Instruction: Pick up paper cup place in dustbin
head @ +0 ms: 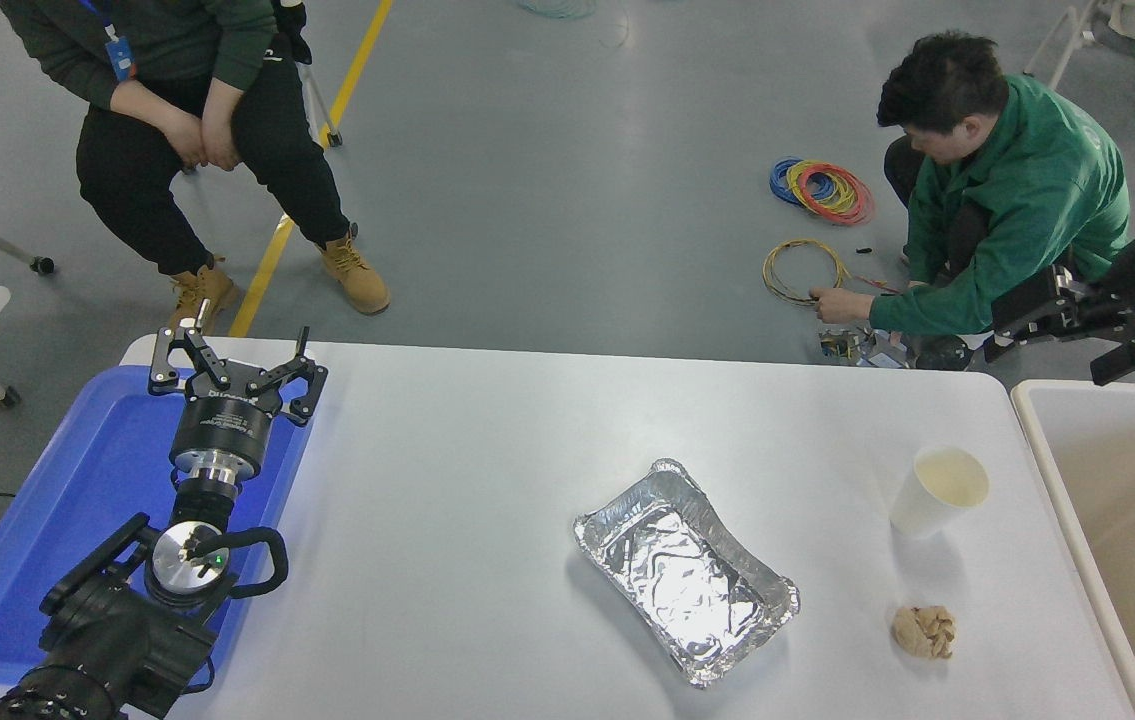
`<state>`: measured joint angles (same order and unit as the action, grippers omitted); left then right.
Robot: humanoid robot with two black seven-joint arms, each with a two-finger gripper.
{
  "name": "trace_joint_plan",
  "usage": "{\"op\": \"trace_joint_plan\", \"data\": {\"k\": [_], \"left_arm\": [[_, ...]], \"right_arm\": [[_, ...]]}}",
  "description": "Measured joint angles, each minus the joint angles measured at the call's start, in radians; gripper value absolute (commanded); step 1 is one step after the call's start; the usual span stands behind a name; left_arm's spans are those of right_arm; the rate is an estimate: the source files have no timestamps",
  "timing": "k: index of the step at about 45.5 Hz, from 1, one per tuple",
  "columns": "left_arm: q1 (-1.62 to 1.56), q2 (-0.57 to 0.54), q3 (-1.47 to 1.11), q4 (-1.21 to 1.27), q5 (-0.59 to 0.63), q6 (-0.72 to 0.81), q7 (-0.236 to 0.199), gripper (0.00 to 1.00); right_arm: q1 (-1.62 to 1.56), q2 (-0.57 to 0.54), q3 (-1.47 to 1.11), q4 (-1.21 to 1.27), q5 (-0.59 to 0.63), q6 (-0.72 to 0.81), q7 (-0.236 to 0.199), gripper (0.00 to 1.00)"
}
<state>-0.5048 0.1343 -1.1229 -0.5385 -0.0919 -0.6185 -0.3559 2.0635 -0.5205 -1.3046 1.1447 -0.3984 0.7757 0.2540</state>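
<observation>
Reaching in from the far right, my right gripper (1062, 330) hangs above the table's far right corner with its jaws spread wide, well short of the paper cup (937, 490), so the grasp is not yet begun. That cup stands upright near the table's right edge, plain white, tapered, cream inside, just left of the dustbin (1027, 400). My left gripper (232, 365) sits parked, splayed wide, over the blue tray (57, 500).

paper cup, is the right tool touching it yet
Apart. The head view shows the right tool beyond the table's far right corner, with bare white table between it and the paper cup, which stands alone.
</observation>
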Motion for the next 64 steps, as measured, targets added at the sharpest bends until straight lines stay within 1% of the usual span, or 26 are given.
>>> {"op": "trace_joint_plan", "data": {"k": [14, 26, 47, 58, 64], "left_arm": [[0.0, 0.0, 0.0, 0.0, 0.0, 0.0, 0.0, 1.0], [0.0, 0.0, 0.0, 0.0, 0.0, 0.0, 0.0, 1.0], [0.0, 0.0, 0.0, 0.0, 0.0, -0.001, 0.0, 1.0], [0.0, 0.0, 0.0, 0.0, 0.0, -0.001, 0.0, 1.0], [0.0, 0.0, 0.0, 0.0, 0.0, -0.001, 0.0, 1.0]], "right_arm": [[0.014, 0.086, -0.006, 0.022, 0.003, 0.008, -0.001, 1.0], [0.026, 0.114, -0.011, 0.068, 0.004, 0.009, 0.0, 1.0], [-0.017, 0.113, -0.007, 0.063, 0.007, 0.01, -0.002, 1.0], [-0.111, 0.077, 0.033, -0.04, 0.079, 0.01, 0.0, 1.0], [-0.176, 0.067, 0.04, -0.11, 0.086, 0.009, 0.0, 1.0]]}}
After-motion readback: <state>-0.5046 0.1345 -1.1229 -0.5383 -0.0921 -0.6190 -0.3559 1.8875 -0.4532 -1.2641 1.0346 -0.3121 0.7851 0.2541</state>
